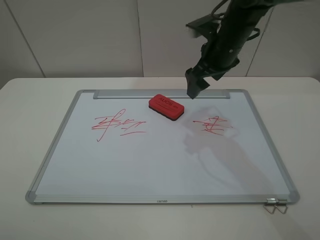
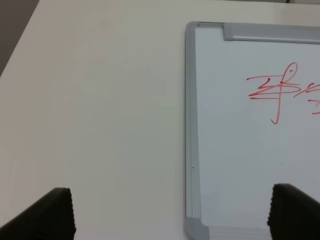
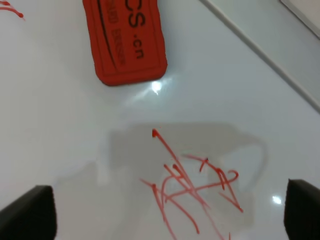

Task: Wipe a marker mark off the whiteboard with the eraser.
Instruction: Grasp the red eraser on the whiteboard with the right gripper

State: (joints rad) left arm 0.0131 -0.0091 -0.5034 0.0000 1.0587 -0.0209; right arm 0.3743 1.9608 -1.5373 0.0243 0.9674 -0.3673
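A pale cream desk (image 1: pixel 30 105) is shown in front of a plain wall (image 1: pixel 75 35) of light panels. A whiteboard (image 1: pixel 165 170) with a silver frame is laid flat on the desk. Its long edges run side to side, and a silver rail (image 1: pixel 125 94) is set along the far edge.

The right hand (image 1: pixel 194 90), dark and pointed downward, is held above the board close to the rail and touches nothing. Its fingers (image 3: pixel 27 215) are spread wide apart with nothing between them.

The red eraser (image 1: pixel 166 107) is seen lying on the board just beside this hand, on the left-arm side, lettering upward. Its long axis is set almost along the rail, slightly slanted, with the end nearer the hand a little farther from the rail. A smaller scribble (image 1: pixel 214 125) is drawn on the board beneath the hand.

The marker mark (image 1: pixel 117 125) is found well apart from the hand, beyond the eraser. Its long strokes run along the board's length and its tail slants toward the near edge.

The left hand (image 2: pixel 170 215) is also held apart and empty, away from the board, with the mark ahead of it.
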